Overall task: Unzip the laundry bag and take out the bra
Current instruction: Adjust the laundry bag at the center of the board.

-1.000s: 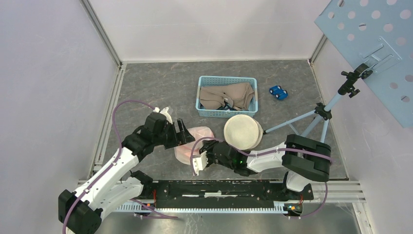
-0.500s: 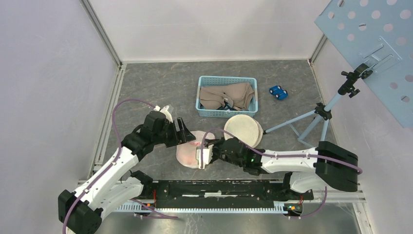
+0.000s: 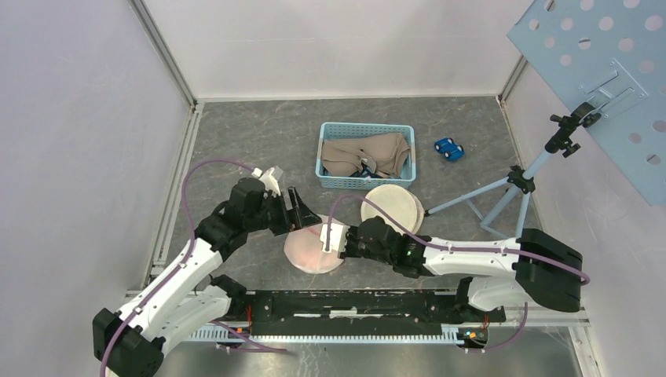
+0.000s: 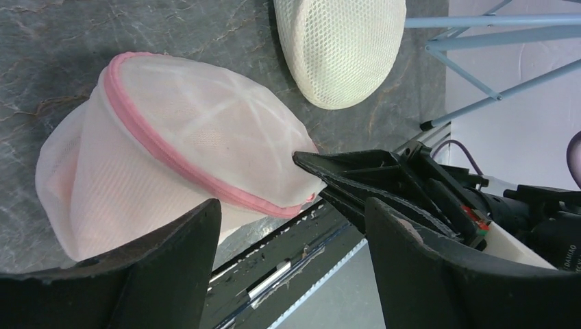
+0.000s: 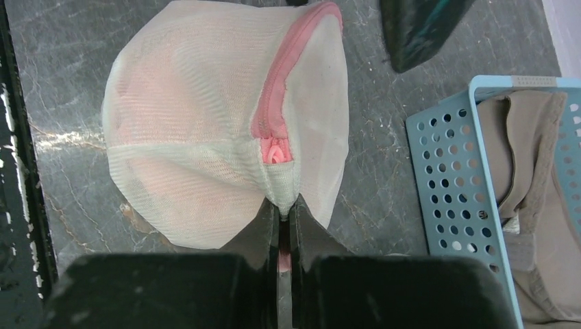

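The laundry bag [image 3: 312, 251], a white mesh dome with a pink zipper [image 5: 275, 103], lies on the grey worktop [image 3: 236, 141] between the two arms. The right gripper [image 5: 283, 205] is pinched tight on the bag's mesh right below the zipper's end, and a sliver of pink shows between its fingers. The left gripper [image 3: 297, 210] hangs over the bag's far left edge, spread wide with nothing in it. A pinkish tint shows through the mesh; its shape is unclear.
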`<act>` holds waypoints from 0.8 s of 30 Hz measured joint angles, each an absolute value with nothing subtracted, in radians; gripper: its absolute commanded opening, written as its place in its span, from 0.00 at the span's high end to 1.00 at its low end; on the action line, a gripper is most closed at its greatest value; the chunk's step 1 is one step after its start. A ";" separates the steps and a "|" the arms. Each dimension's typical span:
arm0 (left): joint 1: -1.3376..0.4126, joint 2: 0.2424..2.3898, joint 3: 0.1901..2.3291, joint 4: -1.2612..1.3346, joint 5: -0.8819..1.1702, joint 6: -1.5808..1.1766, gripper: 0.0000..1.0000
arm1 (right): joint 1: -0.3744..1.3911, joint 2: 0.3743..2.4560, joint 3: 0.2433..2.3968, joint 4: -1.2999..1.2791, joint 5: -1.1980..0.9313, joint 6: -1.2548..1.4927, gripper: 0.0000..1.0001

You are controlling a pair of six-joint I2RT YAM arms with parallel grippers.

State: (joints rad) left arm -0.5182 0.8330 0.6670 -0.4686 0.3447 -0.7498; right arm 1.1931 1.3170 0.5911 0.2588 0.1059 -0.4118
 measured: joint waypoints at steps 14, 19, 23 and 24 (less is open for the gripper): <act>-0.519 0.873 0.609 -0.359 0.362 -0.878 0.52 | 1.189 1.315 0.626 0.252 0.105 -0.289 0.87; -0.519 0.881 0.575 -0.325 0.361 -0.922 0.66 | 1.189 1.296 0.624 0.254 0.083 -0.292 0.85; -0.519 0.882 0.553 -0.293 0.370 -0.959 0.83 | 1.189 1.240 0.607 0.271 0.067 -0.307 0.74; -0.519 0.879 0.550 -0.282 0.371 -0.970 0.90 | 1.189 1.232 0.603 0.273 0.062 -0.310 0.65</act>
State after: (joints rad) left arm -0.5186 0.8795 0.5495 -0.2817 0.3714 -0.9703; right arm 1.1889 1.2324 0.6025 0.2733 0.0616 -0.3099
